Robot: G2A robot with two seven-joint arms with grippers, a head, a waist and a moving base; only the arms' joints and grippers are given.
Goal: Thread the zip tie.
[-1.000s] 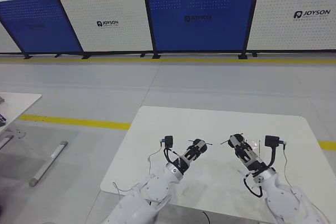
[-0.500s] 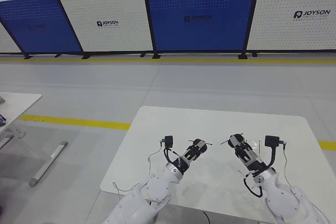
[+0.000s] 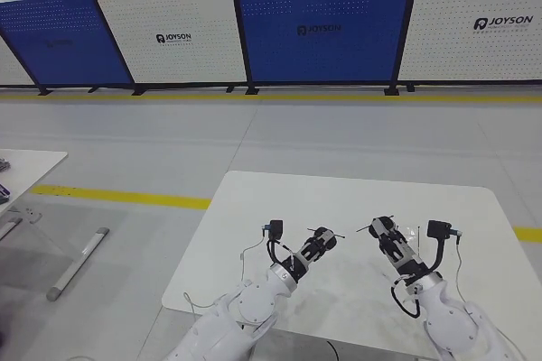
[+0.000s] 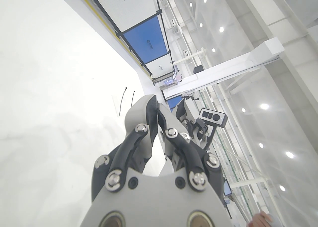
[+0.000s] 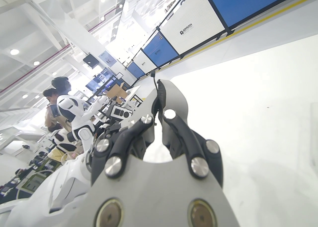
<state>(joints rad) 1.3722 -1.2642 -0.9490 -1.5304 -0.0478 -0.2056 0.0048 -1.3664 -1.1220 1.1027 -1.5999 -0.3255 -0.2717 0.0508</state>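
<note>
1. Both arms have drawn back slightly over the white table point(image 3: 253, 208).
2. My right gripper point(image 5: 159, 85) pinches a black zip tie point(image 5: 153, 73), its head poking beyond the fingertips.
3. My left gripper point(image 4: 156, 106) is closed; whether it holds anything, I cannot tell.
4. The tie points along its length toward the left gripper, near but apart.
</note>
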